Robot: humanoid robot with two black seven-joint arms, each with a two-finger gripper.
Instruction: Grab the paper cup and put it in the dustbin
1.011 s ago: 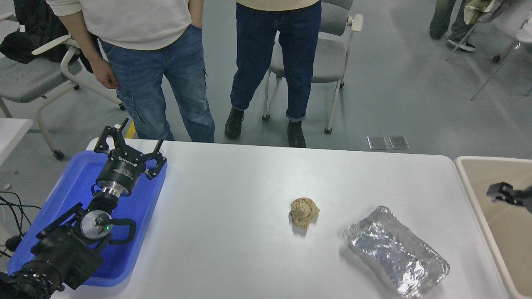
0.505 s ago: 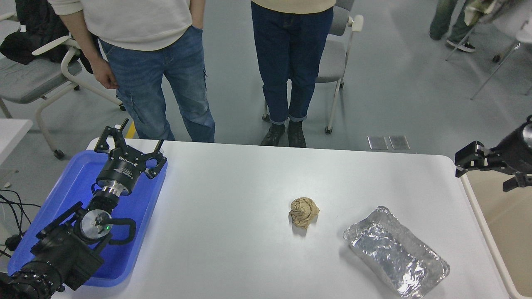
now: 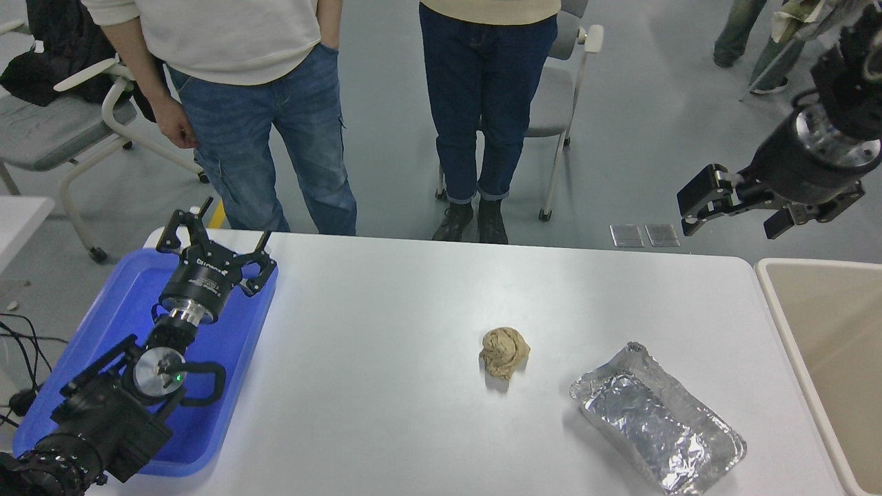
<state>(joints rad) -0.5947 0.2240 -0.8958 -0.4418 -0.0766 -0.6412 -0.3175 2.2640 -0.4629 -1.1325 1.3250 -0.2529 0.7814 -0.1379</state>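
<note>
Head view, looking down over a white table (image 3: 386, 310). My right gripper (image 3: 737, 212) hangs high in the air at the picture's upper right, above the floor beyond the table's far right corner, its jaws spread apart with nothing between them. It sits up and to the left of the dustbin (image 3: 772, 289), a large beige bin standing against the table's right edge. I cannot see the paper cup anywhere; the part of the bin's inside that shows is bare. My left gripper (image 3: 213, 242) is parked at the lower left over a blue tray (image 3: 227, 358), fingers splayed and holding nothing. Near the table's middle lies a crumpled brown paper ball (image 3: 504, 351), and to its lower right a crinkled foil tray (image 3: 658, 419). Two people in jeans (image 3: 275, 131) stand at the far side.
</note>
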